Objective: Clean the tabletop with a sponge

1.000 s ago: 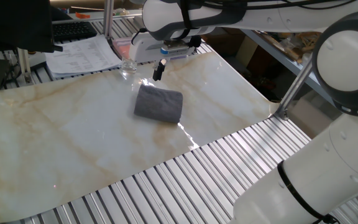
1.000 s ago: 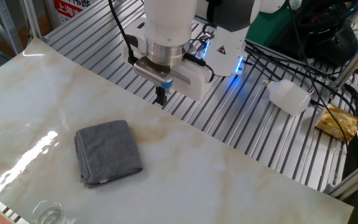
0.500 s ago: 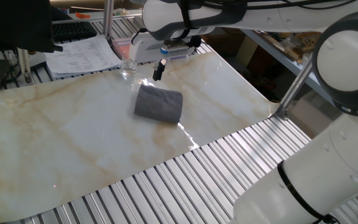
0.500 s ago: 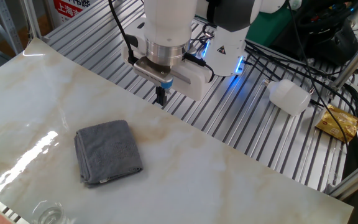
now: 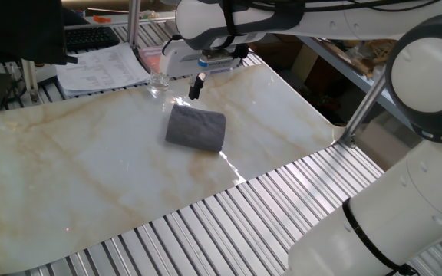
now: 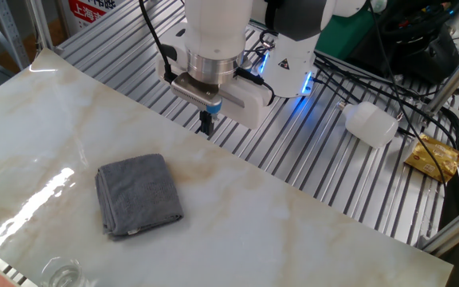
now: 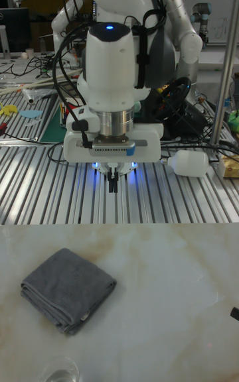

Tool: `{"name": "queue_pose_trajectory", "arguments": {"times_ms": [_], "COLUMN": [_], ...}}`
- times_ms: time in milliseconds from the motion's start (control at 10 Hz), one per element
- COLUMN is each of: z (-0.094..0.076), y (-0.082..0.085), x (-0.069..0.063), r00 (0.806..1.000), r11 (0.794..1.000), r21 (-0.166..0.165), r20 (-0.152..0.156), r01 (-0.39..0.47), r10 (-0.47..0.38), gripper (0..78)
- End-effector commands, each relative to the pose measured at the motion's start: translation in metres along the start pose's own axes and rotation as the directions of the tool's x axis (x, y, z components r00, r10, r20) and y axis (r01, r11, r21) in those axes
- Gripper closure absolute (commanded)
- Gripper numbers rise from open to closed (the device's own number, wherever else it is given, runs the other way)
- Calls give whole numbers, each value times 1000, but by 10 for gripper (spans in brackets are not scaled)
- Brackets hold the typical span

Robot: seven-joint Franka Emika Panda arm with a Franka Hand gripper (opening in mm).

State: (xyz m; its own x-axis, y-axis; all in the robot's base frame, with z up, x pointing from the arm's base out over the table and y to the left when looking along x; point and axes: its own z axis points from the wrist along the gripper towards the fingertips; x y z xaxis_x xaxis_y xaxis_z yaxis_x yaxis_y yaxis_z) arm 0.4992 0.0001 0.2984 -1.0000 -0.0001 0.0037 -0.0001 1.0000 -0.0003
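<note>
The sponge (image 6: 139, 195) is lying folded flat on the marble tabletop (image 6: 293, 231), well apart from the gripper (image 6: 207, 124), which is hanging above the bench edge with its jaws pinched together, holding nothing. A small glass (image 6: 60, 272) is sitting near the opposite edge.

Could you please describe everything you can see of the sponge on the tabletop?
The sponge is a small dark grey pad, soft and cloth-like, folded into a rough rectangle with layered edges. It lies flat on the glossy marble-look tabletop, touching nothing else. The tool hangs apart from it, above the slab's edge.
</note>
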Motion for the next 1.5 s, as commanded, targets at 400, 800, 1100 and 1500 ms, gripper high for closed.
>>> {"name": "queue_pose_trajectory", "arguments": {"times_ms": [400, 800, 1100, 1500], "z": [0, 2, 9, 19], "y": [0, -3, -14, -31], "x": [0, -1, -6, -12], "r00": [993, 993, 994, 995], "r11": [998, 998, 999, 999], "r21": [45, 42, 41, 41], "r20": [-107, -108, -107, -96], "r01": [-45, -47, -29, -12], "r10": [50, 51, 33, 16], "gripper": [776, 776, 776, 776]}}
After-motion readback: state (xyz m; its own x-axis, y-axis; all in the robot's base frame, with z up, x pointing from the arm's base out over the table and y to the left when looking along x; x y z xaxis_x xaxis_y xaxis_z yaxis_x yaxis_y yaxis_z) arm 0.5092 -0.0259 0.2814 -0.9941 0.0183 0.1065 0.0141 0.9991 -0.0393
